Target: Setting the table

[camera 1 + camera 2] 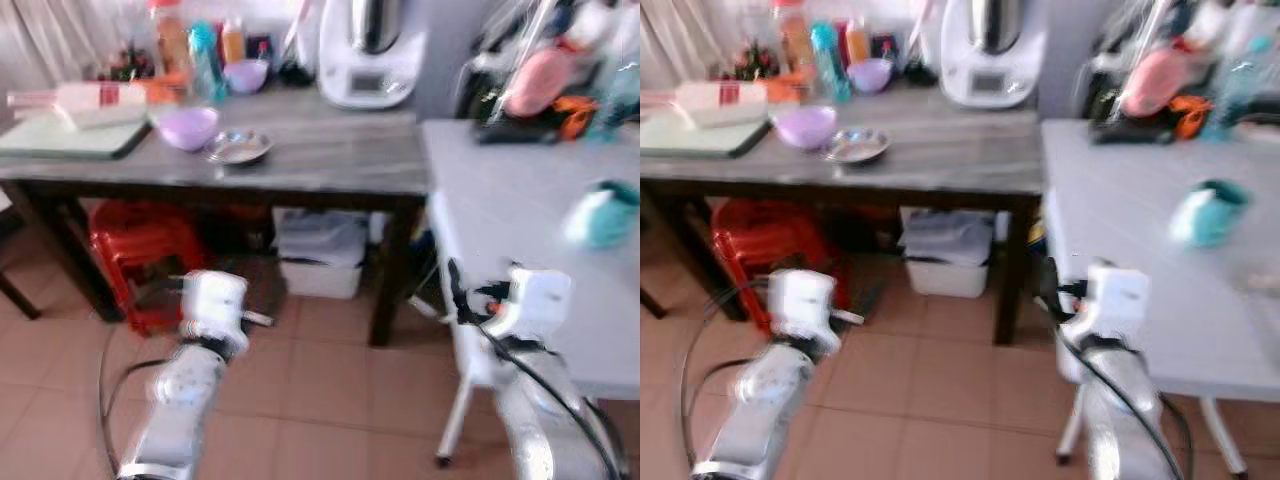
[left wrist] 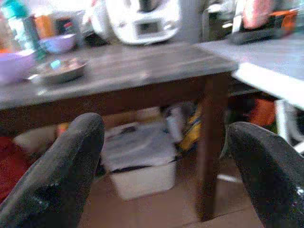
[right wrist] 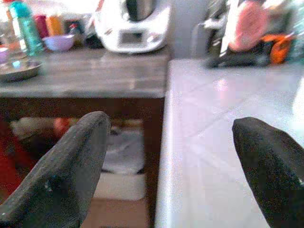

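Purple bowl and steel dish are seen on the wooden table, well apart from both grippers. Left gripper and right gripper are held spread and empty. Approach is judged underway; reaching the dishes is needed next.

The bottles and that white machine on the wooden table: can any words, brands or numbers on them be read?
None can be read.
White kitchen machine: a small front display, too blurred to read.
Bottles at the back of the wooden table: coloured labels, print blurred.
White pack with a red band: marks blurred beyond reading.
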{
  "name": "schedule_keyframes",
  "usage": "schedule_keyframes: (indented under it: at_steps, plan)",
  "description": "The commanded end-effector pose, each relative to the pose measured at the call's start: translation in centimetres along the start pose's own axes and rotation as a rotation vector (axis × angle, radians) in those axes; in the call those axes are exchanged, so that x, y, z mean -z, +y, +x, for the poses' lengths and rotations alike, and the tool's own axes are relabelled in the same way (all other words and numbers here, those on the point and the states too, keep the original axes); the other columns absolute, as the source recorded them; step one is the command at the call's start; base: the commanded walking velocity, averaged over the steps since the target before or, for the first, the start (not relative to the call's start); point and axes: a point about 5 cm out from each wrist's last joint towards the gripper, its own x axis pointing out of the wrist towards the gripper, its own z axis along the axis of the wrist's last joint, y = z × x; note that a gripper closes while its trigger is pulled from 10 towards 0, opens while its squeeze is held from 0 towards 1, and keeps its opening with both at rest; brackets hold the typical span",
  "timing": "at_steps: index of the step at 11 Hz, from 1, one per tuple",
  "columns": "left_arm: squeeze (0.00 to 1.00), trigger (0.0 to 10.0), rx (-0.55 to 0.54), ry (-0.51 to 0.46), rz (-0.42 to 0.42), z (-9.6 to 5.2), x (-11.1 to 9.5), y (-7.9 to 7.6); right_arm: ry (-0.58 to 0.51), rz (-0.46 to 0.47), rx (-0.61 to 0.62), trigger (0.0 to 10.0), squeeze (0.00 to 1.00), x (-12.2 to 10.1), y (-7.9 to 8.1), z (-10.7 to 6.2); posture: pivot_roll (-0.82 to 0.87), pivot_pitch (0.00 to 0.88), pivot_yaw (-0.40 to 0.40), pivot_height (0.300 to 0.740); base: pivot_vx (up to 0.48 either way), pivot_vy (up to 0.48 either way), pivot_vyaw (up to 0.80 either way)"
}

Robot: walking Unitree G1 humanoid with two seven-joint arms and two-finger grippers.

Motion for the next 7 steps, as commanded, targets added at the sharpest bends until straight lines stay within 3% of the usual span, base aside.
schedule_keyframes:
  at_steps: [1, 7]
  plan:
    - [0.00, 10.0, -0.029, -0.003, 0.028, -0.32, -0.32, 1.22, -0.013, 0.025, -0.028, 10.0, 0.00, -0.29, 0.99, 0.27, 0.02, 0.001, 0.035, 0.740, 0.000, -0.364, 0.00]
    - [0.00, 10.0, -0.014, -0.002, 0.025, -0.32, -0.41, 1.03, -0.010, 0.030, -0.039, 10.0, 0.00, -0.25, 1.26, 0.34, 0.02, 0.004, 0.036, 0.740, 0.000, -0.394, 0.00]
